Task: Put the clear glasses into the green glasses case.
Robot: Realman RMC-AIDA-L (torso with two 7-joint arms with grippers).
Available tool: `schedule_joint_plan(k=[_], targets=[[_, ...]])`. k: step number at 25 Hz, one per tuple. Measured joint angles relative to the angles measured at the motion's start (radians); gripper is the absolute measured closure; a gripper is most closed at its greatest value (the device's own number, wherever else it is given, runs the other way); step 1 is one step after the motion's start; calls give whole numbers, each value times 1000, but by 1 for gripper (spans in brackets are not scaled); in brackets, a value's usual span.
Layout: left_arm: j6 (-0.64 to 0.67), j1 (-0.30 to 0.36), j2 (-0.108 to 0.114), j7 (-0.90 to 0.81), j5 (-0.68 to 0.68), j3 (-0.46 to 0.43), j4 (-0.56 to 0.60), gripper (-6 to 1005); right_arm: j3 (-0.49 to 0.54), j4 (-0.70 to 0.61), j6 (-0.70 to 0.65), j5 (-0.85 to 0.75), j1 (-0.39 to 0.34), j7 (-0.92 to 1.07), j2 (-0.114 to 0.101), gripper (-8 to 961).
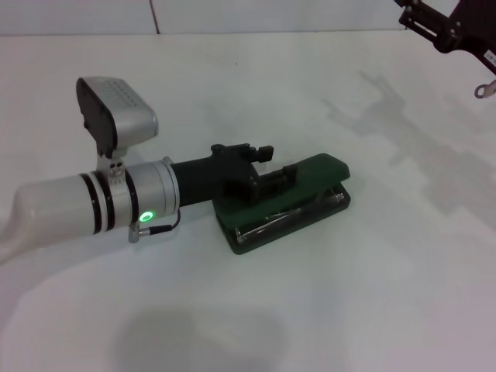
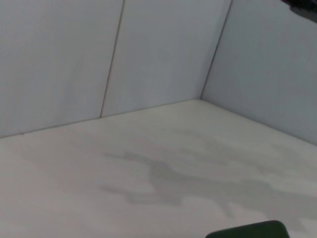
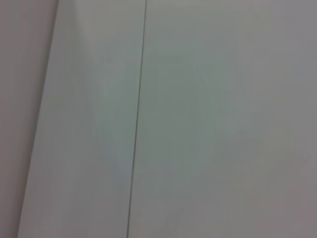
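The green glasses case (image 1: 322, 172) lies at the middle of the white table, its lid lowered most of the way over the base. Through the slit along its near side I see the clear glasses (image 1: 273, 222) lying inside the base. My left gripper (image 1: 277, 161) reaches in from the left and rests on top of the lid, open, its two black fingers apart with nothing between them. A dark green corner of the case (image 2: 252, 230) shows in the left wrist view. My right gripper (image 1: 453, 31) hangs raised at the far right, away from the case.
The white table (image 1: 372, 294) stretches around the case on all sides. White wall panels (image 3: 198, 119) close off the back, and they are all the right wrist view shows.
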Motion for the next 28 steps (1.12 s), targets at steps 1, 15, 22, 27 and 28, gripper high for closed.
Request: schedule_joint_plan(k=[1,15,22,27,28], targets=[[-4,4,-1,8,0,3,0,359,0,0,0,0,0,0,0,53],[133,92,3,200,-176,-5,7,315,-9,1,42,-21,32,7,-2,53],[425,176,59,293,-252,-108,7,293,-11,-100,-6,-351,62,284,-73,53],[526,213,93,276,-244,-124,10,278,-4,-122,-161,-654,139,445,-129,53],[532,218,95,270,-244,-124,10,275,-1,-118,-186,-688,149,452,-133,53]])
